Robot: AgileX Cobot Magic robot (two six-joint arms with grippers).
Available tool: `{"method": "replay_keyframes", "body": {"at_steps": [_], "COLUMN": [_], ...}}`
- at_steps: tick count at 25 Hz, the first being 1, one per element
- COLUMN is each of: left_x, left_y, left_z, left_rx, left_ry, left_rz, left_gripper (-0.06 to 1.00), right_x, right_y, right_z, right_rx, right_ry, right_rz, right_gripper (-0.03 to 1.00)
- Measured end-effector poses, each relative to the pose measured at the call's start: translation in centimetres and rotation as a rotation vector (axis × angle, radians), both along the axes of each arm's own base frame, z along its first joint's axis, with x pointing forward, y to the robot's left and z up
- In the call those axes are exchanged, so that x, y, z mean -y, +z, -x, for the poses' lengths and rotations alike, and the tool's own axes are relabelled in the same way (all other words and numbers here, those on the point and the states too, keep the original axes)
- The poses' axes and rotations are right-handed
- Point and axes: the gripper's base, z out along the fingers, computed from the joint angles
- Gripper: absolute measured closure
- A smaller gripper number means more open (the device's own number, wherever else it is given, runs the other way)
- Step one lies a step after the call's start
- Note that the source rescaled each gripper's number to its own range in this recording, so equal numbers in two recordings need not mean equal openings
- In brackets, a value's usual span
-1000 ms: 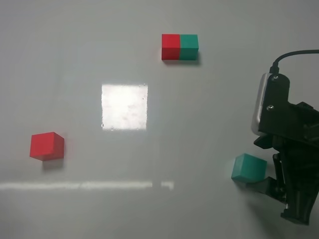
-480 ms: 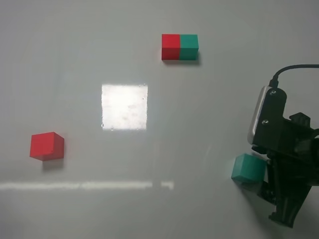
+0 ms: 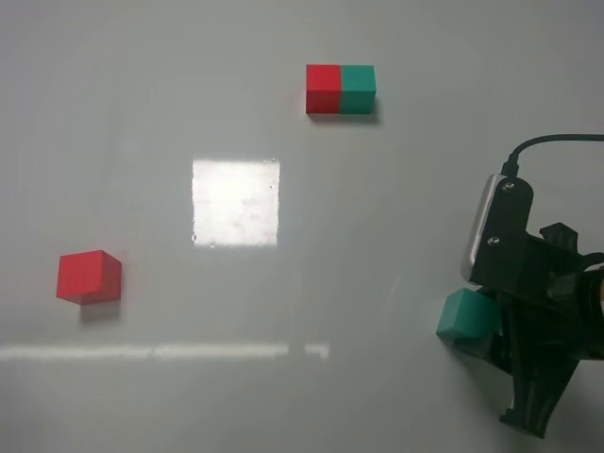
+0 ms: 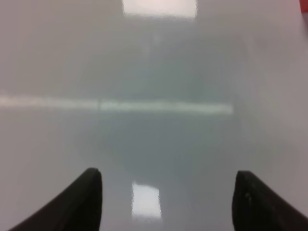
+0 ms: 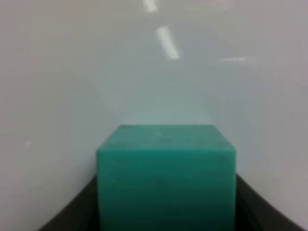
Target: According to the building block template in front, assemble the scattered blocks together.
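Note:
The template [image 3: 341,89], a red and teal-green joined bar, lies at the far middle of the white table. The loose red cube [image 3: 89,276] sits alone at the near left. The loose teal-green cube [image 3: 461,316] sits at the near right, partly covered by my right arm. My right gripper [image 3: 486,328] is low over it. In the right wrist view the cube [image 5: 166,168] fills the gap between the dark fingers [image 5: 72,216], which are closed against its sides. My left gripper [image 4: 166,202] is open and empty over bare table, and it does not show in the exterior high view.
A bright square light reflection [image 3: 236,202] lies on the table's middle, and a thin glare strip [image 3: 160,351] runs nearer the front. The right arm's black cable [image 3: 547,142] arcs above its wrist.
My right arm has moved leftward and lower, so its wrist now covers more of the teal-green cube. The cube, the red cube and the template have stayed put.

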Motion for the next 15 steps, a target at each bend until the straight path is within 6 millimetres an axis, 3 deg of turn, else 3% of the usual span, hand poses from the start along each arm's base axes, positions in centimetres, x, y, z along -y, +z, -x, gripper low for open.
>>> {"method": "replay_keyframes", "body": {"at_steps": [3, 10, 15], "left_x": [0.0, 0.0, 0.0], "left_y": [0.0, 0.0, 0.0], "left_z": [0.0, 0.0, 0.0], "left_rx": [0.0, 0.0, 0.0], "left_ry": [0.0, 0.0, 0.0], "left_rz": [-0.001, -0.001, -0.001], "left_gripper": [0.42, 0.42, 0.42], "right_x": [0.0, 0.0, -0.4], "right_y": [1.0, 8.3, 8.2], "right_z": [0.1, -0.1, -1.2], "right_rx": [-0.041, 0.04, 0.056], "right_ry": [-0.007, 0.028, 0.079], "right_rz": [0.007, 0.012, 0.13], "right_gripper": [0.97, 0.97, 0.97]}}
